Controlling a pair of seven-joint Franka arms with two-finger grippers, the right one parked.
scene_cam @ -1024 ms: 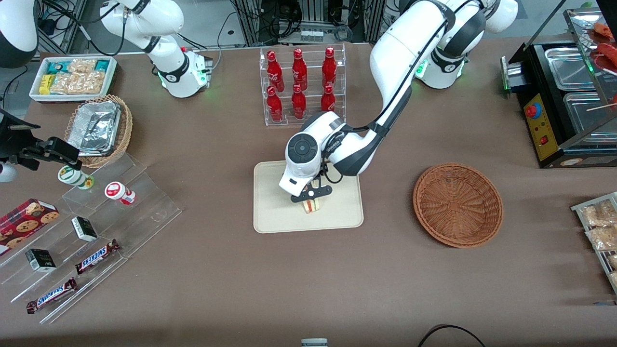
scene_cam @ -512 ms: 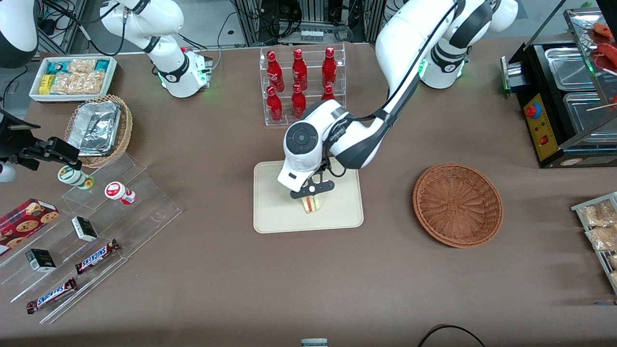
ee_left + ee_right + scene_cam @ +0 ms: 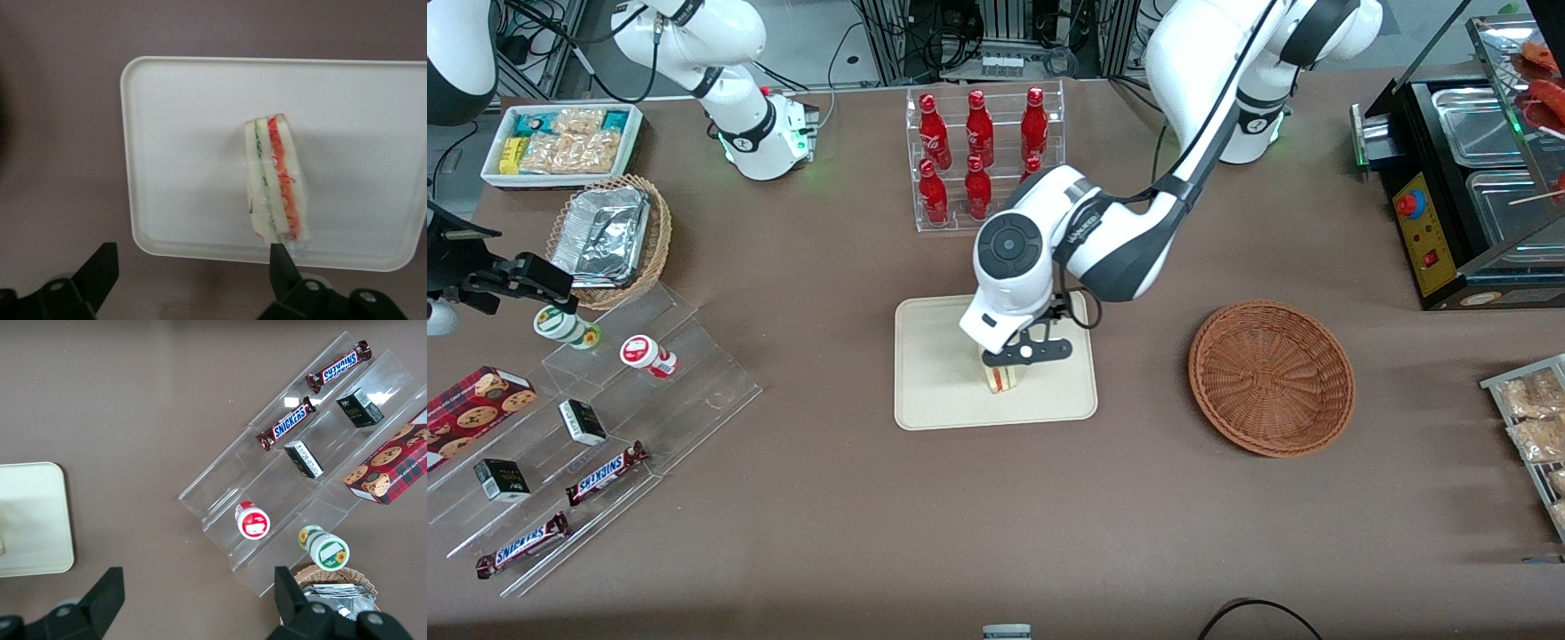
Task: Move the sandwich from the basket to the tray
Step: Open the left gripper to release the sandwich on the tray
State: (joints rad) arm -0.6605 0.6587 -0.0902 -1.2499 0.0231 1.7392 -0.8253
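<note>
Nearest the front camera, nothing of the task lay on the brown table; your work sat further in. The sandwich stood on its edge on the tray, in the part of the tray nearer the camera, its red and green filling layers facing up. The wrist view showed it resting on the cream surface with nothing touching it. That is why it counted as placed: it bore its own weight on the tray, well inside the low rim.

Well above it hung your gripper, off to the right of the wedge and a little farther from the camera. Its fingers were spread wide, wider than the sandwich is thick, and they held nothing; the wedge sat clear ahead of the tips. Judging by that, you had let go and the hand was positioned to lift away without dragging the bread.

Toward the working arm's end of the table sat the basket, well apart from the tray and with no sandwich in it, which fits a transfer that was essentially finished.

Farther from the camera than the tray stood the clear rack of red bottles, close to the arm's elbow, so any retreat upward and back needed care there.
</note>
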